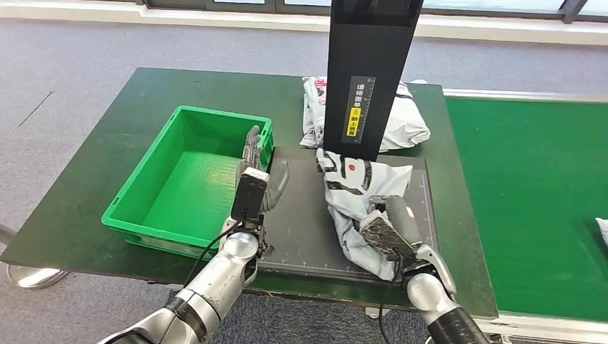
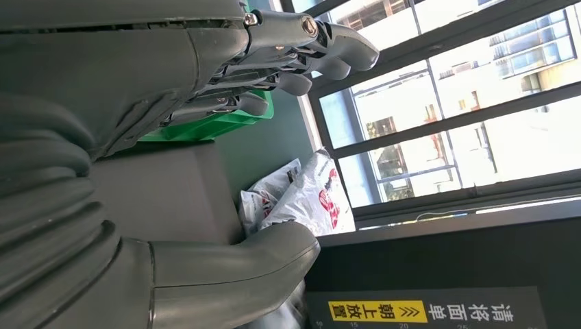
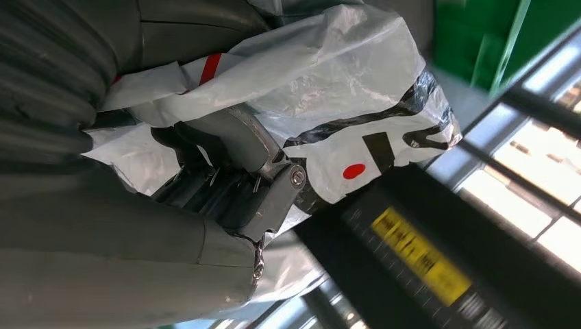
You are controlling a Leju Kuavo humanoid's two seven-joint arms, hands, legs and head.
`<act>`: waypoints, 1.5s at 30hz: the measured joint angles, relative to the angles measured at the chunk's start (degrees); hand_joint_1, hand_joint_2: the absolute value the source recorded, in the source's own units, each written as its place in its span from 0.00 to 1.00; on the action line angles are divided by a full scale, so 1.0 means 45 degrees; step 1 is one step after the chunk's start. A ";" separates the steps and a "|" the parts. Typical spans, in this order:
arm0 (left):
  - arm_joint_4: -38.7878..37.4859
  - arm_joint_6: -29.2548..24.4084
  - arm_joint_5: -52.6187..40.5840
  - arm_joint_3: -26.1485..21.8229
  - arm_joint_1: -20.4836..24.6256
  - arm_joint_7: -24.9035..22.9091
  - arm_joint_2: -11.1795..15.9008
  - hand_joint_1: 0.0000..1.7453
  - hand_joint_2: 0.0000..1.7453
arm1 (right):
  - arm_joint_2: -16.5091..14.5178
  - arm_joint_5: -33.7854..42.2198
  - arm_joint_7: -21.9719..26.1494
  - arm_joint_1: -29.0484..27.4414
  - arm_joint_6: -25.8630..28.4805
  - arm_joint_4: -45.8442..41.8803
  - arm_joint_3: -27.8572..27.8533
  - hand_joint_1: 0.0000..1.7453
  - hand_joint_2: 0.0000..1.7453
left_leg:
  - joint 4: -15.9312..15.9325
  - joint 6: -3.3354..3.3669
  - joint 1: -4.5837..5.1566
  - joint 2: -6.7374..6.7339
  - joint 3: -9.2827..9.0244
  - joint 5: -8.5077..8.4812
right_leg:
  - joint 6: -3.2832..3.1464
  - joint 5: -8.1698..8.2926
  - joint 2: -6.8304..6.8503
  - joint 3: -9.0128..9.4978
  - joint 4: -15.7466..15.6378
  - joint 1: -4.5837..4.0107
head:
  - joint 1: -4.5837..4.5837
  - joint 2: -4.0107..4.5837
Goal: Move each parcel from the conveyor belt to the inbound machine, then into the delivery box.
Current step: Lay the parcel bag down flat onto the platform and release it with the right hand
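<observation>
One dark green table (image 1: 79,208) carries one green box (image 1: 188,179), one black scanner mat (image 1: 301,229) and one black post (image 1: 367,72). To the right runs one green conveyor belt (image 1: 530,193). Several parcels are in sight: some lie behind the post, one lies on the belt, and one (image 1: 358,193) lies on the mat with the right hand (image 1: 391,229) gripping it. The left hand (image 1: 257,172) hovers open beside the box, its fingers spread and holding nothing.
</observation>
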State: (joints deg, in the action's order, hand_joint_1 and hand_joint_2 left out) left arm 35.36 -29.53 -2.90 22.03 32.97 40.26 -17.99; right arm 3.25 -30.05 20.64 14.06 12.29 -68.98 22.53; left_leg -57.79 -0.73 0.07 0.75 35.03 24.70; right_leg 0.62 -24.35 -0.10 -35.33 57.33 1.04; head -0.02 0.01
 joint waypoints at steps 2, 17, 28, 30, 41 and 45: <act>0.0028 0.0000 0.0002 0.0000 0.0000 0.0000 0.0015 0.00 1.00 | -0.0124 -0.0021 0.0024 0.0214 -0.0112 0.0261 0.0273 1.00 1.00 | 0.0000 -0.0002 -0.0001 0.0010 0.0003 -0.0004 | 0.0000 0.0000 0.0007 0.0002 0.0003 0.0000 | 0.0000 0.0000; -0.0543 0.0200 -0.0039 0.0010 0.0451 0.0000 -0.0347 0.00 1.00 | -0.1243 0.1235 0.1089 0.2206 0.0267 0.4148 0.1333 0.00 0.00 | -0.0005 -0.0010 0.0001 0.0009 0.0002 -0.0013 | -0.0007 0.0007 -0.0001 -0.0007 -0.0001 0.0002 | 0.0000 0.0000; -0.0669 0.0255 -0.0040 0.0010 0.0482 0.0000 -0.0358 0.00 1.00 | -0.1188 0.1888 0.1456 0.1738 0.0427 0.4191 0.1292 0.00 0.00 | -0.0004 -0.0015 0.0000 -0.0001 0.0002 -0.0008 | -0.0005 0.0005 -0.0011 -0.0015 -0.0002 0.0001 | 0.0000 0.0000; -0.0681 0.0255 -0.0044 0.0012 0.0485 0.0000 -0.0359 0.00 1.00 | -0.1186 0.2010 0.1484 0.1706 0.0436 0.4191 0.1267 0.00 0.00 | -0.0004 -0.0015 0.0000 -0.0004 0.0001 -0.0008 | -0.0006 0.0005 -0.0013 -0.0015 -0.0002 0.0001 | 0.0000 0.0000; -0.0998 0.0673 -0.0539 0.0414 0.0680 0.0000 -0.0375 0.00 1.00 | -0.1179 0.3721 0.1622 0.1460 -0.0843 0.4191 0.1028 0.00 0.00 | -0.0005 -0.0015 0.0001 -0.0005 0.0001 -0.0007 | -0.0006 0.0006 -0.0014 -0.0017 -0.0003 0.0001 | 0.0000 -0.0001; -0.1397 0.0906 -0.0889 0.0765 0.0895 0.0000 -0.0406 0.00 1.00 | -0.1119 0.4029 0.1837 0.1258 -0.0925 0.4182 0.0839 0.00 0.00 | -0.0005 -0.0014 0.0001 -0.0003 0.0001 -0.0007 | -0.0006 0.0006 -0.0013 -0.0015 -0.0005 0.0001 | 0.0000 -0.0001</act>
State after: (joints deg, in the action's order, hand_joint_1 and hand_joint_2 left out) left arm 29.08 -25.45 -6.90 25.47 37.00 40.26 -19.82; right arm -1.79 -11.92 28.91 19.72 8.13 -50.16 26.30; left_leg -57.82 -0.80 0.08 0.74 35.03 24.66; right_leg 0.59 -24.32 -0.15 -35.40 57.31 1.05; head -0.02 0.00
